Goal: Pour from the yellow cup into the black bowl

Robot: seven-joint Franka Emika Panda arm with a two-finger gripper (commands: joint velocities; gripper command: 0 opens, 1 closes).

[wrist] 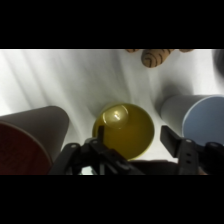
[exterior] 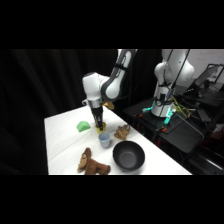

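The yellow cup (wrist: 125,131), smooth and round-mouthed, is standing upright on the white table (exterior: 62,145) between the gripper's (wrist: 131,136) spread fingers, which are flanking its rim. A light blue-grey cup (exterior: 104,139) is crowding just beside it. The glossy black bowl (exterior: 128,155) is sitting nearer the table's front edge, with brown plush toys (exterior: 92,163) nearby.

Yellow cup (wrist: 125,131) is flanked closely by 2 cups: dark brown cup (wrist: 27,140) and blue-grey cup (wrist: 200,120). White table (exterior: 62,145) lies bare beyond the green dome (exterior: 83,126).
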